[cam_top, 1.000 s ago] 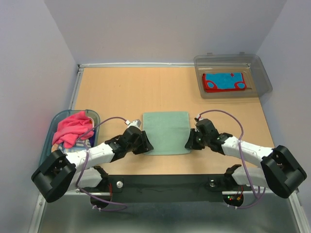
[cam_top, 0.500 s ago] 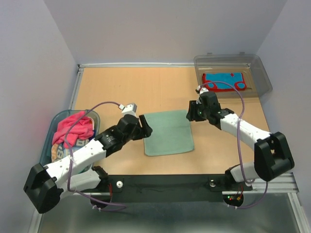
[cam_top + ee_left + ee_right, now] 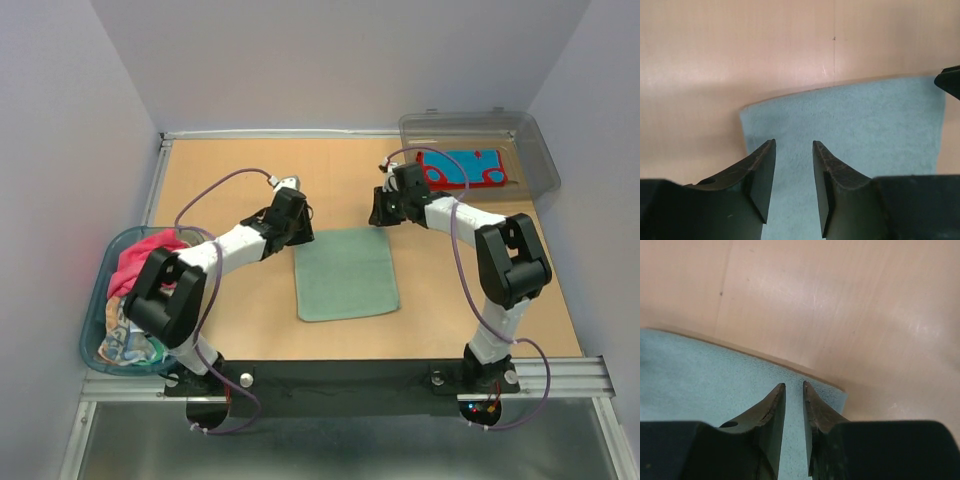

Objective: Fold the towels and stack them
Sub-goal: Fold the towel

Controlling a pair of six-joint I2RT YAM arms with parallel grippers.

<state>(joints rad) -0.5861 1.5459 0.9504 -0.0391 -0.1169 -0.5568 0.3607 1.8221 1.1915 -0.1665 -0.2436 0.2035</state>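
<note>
Flat on pale, smooth wooden tabletop (image 3: 330, 170), mid-scene: teal terry-cloth towel (image 3: 346, 273), nappy surface, spread out in a neat rectangle. Over its far-left corner: left gripper (image 3: 792, 175), black wedge-shaped jaws moderately apart, nothing between them. Over the far-right corner: right gripper (image 3: 794, 410), narrowed to a thin slit, empty. Near left: crumpled pink towel (image 3: 150, 262) heaped in blue-rimmed oval plastic tub (image 3: 90, 340).

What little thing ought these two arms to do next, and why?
Probably lower and pinch. The left gripper and right gripper each hover over a far corner of the flat teal towel, jaws apart, holding nothing.
</note>
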